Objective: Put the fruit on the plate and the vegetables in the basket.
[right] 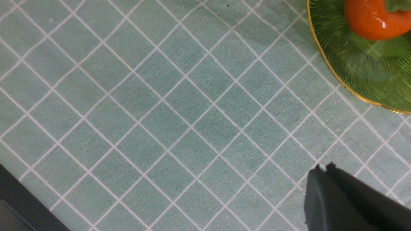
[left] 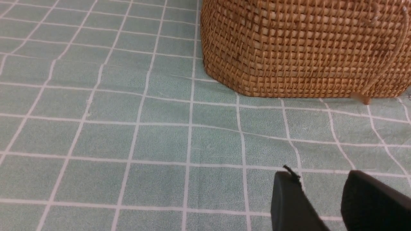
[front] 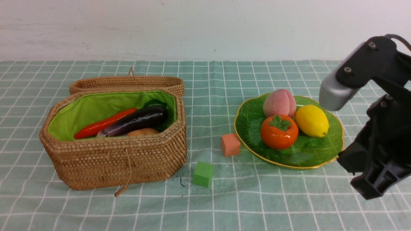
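The wicker basket (front: 112, 160) stands open at the left, its lid (front: 128, 84) folded back. In its green lining lie vegetables: a red chili pepper, a dark eggplant (front: 138, 120) and a tan potato (front: 143, 131). On the green plate (front: 308, 154) at the right sit the fruit: peach (front: 279, 102), persimmon (front: 278, 133) and lemon (front: 311, 121). My right arm (front: 379, 154) hangs beside the plate's right edge. The right gripper (right: 322, 168) is shut and empty above the cloth, near the plate (right: 346, 64). My left gripper (left: 321, 175) is open and empty, low before the basket's wall (left: 305, 48).
A small orange cube (front: 230, 145) lies just left of the plate, and a small green cube (front: 203, 174) sits nearer, between basket and plate. A cord loop (front: 123, 189) hangs from the basket's front. A green checked cloth (front: 208, 208) covers the table; a white wall stands behind.
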Action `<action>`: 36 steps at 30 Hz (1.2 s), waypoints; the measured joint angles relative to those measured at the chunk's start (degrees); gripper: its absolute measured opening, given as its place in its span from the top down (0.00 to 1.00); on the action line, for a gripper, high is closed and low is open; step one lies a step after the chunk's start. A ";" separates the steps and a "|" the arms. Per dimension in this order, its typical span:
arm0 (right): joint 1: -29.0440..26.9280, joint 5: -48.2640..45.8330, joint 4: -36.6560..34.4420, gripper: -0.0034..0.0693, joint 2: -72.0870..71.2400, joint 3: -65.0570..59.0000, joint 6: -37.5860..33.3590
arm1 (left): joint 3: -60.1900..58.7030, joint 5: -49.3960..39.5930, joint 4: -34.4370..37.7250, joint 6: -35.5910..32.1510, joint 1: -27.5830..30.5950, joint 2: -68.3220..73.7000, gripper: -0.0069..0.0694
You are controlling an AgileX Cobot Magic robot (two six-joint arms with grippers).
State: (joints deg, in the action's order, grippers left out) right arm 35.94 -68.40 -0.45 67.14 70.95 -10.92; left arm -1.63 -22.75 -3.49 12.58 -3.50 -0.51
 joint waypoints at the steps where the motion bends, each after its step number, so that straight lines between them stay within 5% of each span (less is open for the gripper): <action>1: -0.57 0.00 -0.24 0.96 -1.19 -0.07 0.00 | 0.00 0.00 0.00 0.00 0.00 0.00 0.60; 4: -3.77 2.96 0.45 0.96 -5.14 -0.35 0.09 | 0.00 0.00 0.00 0.00 0.00 0.00 0.60; 11: -20.70 16.71 2.92 0.95 -21.28 -9.38 6.24 | 0.00 0.00 0.00 0.00 0.00 0.00 0.60; 17: -32.12 39.52 4.37 0.95 -39.68 -34.10 10.41 | 0.00 0.00 0.00 0.00 0.00 0.00 0.60; 27: -33.62 59.34 4.55 0.94 -56.21 -69.04 10.92 | 0.00 0.00 0.00 0.00 0.00 0.00 0.60; 36: -33.62 47.50 4.60 0.93 -67.69 -72.20 12.39 | 0.00 0.07 0.00 0.00 0.00 0.00 0.60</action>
State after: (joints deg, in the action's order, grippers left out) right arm 2.32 -20.90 4.15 -0.55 -1.25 1.47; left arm -1.63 -22.68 -3.49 12.58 -3.50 -0.51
